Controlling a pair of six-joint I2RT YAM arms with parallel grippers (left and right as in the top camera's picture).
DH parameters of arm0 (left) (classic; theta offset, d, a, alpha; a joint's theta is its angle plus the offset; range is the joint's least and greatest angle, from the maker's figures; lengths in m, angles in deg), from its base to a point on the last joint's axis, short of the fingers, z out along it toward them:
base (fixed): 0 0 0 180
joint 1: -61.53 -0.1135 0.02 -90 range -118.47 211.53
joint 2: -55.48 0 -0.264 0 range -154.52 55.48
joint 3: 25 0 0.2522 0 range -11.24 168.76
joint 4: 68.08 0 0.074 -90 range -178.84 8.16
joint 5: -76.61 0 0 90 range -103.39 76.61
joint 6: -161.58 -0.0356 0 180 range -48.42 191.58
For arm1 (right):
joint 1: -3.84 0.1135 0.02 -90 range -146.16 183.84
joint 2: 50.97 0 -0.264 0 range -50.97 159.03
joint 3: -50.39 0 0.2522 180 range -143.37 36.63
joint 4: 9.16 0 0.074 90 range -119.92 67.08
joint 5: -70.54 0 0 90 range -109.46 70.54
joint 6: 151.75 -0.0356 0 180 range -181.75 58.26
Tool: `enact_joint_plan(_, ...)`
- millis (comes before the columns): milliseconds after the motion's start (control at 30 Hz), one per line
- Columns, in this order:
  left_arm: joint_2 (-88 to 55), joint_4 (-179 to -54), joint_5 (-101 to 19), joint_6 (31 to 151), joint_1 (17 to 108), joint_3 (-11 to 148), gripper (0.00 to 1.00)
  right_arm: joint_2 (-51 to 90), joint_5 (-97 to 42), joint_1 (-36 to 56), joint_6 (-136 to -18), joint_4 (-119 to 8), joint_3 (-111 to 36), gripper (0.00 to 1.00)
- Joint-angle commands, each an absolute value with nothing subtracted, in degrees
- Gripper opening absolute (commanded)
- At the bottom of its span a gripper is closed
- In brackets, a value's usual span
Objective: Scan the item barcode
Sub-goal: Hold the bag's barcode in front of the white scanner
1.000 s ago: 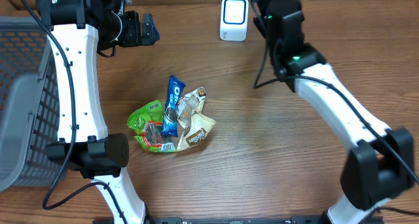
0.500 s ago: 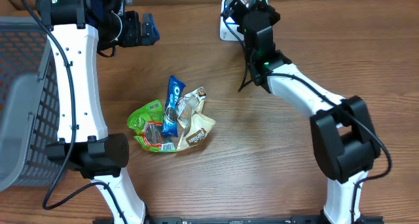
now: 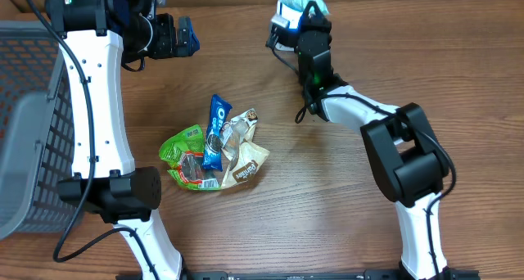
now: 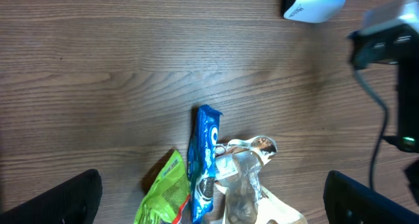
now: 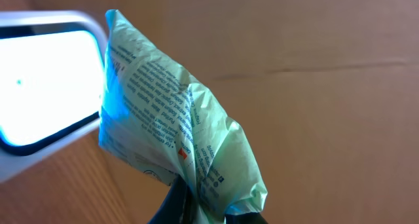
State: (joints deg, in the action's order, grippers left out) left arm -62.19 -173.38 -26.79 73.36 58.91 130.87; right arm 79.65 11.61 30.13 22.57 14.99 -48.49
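Note:
My right gripper (image 3: 306, 15) is shut on a pale green printed packet (image 3: 308, 0) and holds it right against the white barcode scanner (image 3: 281, 28) at the table's far edge. In the right wrist view the crumpled packet (image 5: 177, 119) rises from my pinched fingers (image 5: 196, 207), with its printed side next to the scanner's bright lit window (image 5: 39, 86). My left gripper (image 3: 176, 34) hangs open at the far left, high over the table, with nothing in it.
A pile of snack packs lies mid-table: a blue Oreo pack (image 4: 203, 155), a green bag (image 4: 167, 198) and a clear-and-cream pack (image 4: 243, 185). A grey mesh basket (image 3: 33, 108) stands at the left edge.
My right arm has swung left and brought the packet from the right of the scanner to directly in front of it. The left arm has not moved.

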Motion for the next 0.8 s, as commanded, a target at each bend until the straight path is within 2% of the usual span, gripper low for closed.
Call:
enact_joint_plan(0, -61.90, -173.30, -26.66, 74.37, 59.31, 130.63, 1.00, 80.96, 10.89, 29.82, 25.13, 17.65, -49.61, 0.04)
enact_joint_plan(400, -61.90, -173.30, -26.66, 74.37, 59.31, 130.63, 1.00, 81.21, 9.99, 28.82, 30.92, 26.42, -49.61, 0.04)
enact_joint_plan(767, -61.90, -173.30, -26.66, 74.37, 59.31, 130.63, 1.00, 82.58, 3.67, 27.33, 31.73, 26.07, -49.76, 0.04)
